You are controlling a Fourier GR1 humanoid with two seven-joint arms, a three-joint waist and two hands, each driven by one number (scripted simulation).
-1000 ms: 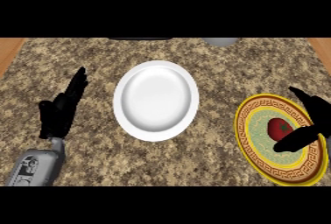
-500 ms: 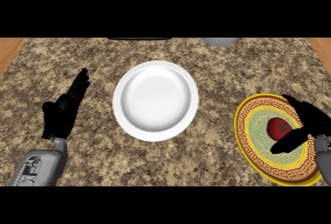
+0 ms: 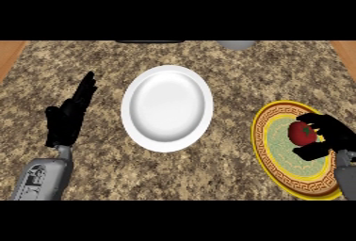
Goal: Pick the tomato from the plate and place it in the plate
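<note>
A red tomato (image 3: 302, 133) lies on the yellow-rimmed patterned plate (image 3: 275, 165) at the right of the counter. My right hand (image 3: 331, 135) is curled round the tomato from its right side, fingers above it and thumb below. A plain white plate (image 3: 167, 107) sits in the middle of the counter with nothing on it. At the left my left hand (image 3: 68, 117) rests open, fingers pointing up, apart from both plates.
The speckled granite counter (image 3: 230, 75) runs across the view, with wooden strips at the far left and right top corners. A grey round object (image 3: 236, 44) and a dark flat item (image 3: 149, 41) peek in at the counter's far edge.
My right hand has come down and leftward over the patterned plate and its fingers have closed round the tomato. The left hand has stayed where it was.
</note>
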